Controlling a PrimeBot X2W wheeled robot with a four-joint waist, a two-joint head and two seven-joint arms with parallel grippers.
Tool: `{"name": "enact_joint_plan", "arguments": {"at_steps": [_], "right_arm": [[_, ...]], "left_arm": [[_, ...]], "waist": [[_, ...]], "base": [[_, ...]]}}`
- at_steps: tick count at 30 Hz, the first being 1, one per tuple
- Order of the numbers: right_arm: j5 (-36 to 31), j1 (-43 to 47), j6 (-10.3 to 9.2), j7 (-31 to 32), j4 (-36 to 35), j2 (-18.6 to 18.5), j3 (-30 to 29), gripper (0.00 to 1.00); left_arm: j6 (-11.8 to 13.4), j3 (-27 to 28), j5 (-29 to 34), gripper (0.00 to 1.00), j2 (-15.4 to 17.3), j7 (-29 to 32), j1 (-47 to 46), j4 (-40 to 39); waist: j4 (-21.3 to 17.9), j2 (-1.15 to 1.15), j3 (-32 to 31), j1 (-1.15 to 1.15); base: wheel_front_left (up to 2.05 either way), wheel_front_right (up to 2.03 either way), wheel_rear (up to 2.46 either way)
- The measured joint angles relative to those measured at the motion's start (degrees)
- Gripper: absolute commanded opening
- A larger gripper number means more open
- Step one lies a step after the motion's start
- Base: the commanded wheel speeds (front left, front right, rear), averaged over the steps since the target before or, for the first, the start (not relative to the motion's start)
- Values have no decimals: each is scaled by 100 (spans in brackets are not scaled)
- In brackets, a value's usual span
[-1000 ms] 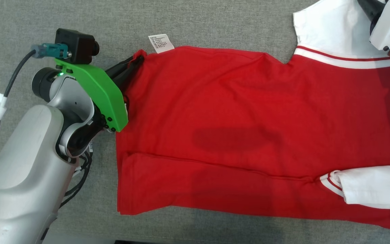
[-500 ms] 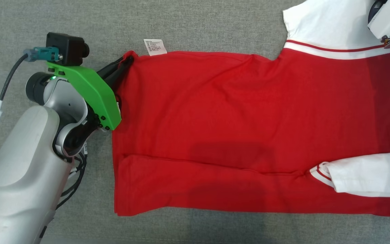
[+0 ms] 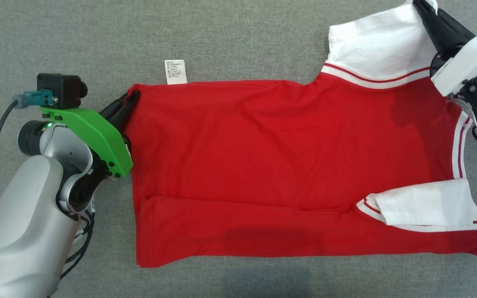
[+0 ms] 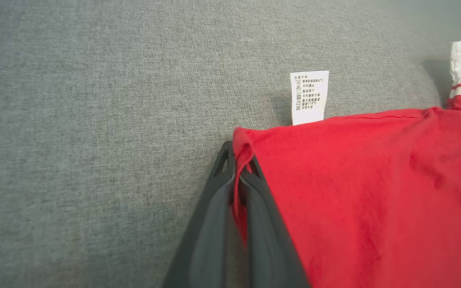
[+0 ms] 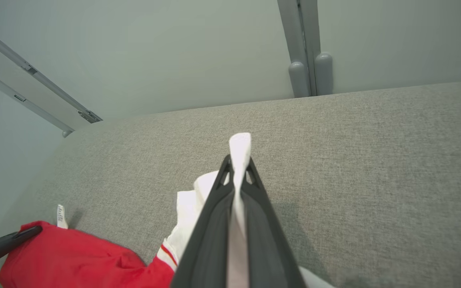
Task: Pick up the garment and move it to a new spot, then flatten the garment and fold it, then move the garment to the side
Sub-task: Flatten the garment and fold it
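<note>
Head view | garment (image 3: 263,157) looks soft, light, limp | left fingers (image 3: 118,110) pinched on red hem corner (image 3: 133,89) | right fingers (image 3: 439,22) clamp white sleeve (image 3: 379,49) | grip corners, keep taut

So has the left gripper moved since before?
Yes. Left gripper and red T-shirt shifted down-left together.

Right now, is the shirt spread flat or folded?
Partly folded: the shirt lies flat, its near sleeve turned onto the red body.
</note>
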Motion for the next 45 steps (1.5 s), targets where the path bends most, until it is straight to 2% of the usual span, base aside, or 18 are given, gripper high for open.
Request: {"name": "enact_joint_plan", "arguments": {"at_steps": [14, 22, 30, 38, 45], "right_arm": [[141, 715, -9, -232, -600, -185, -314, 0], [188, 1183, -9, -243, -911, -175, -258, 0], [193, 1656, -25, -310, -1120, -185, -286, 0], [287, 2259, -149, -460, -1410, -151, -337, 0], [427, 2954, -320, -600, -1613, 52, -353, 0]], "left_arm": [[8, 75, 10, 0, 53, -280, 377, -143], [35, 92, 114, 0, 122, -455, 411, -298], [60, 136, 112, 0, 163, -710, 844, -369], [59, 182, 49, 0, 169, -939, 1218, -441], [62, 301, -34, 0, 175, -1129, 1555, -558]], "waist": [[-298, 0, -500, 0], [-320, 0, -570, 0], [-348, 0, -711, 0], [-398, 0, -936, 0], [-452, 0, -1137, 0]], "base": [[0, 0, 0], [0, 0, 0], [0, 0, 0], [0, 0, 0], [0, 0, 0]]}}
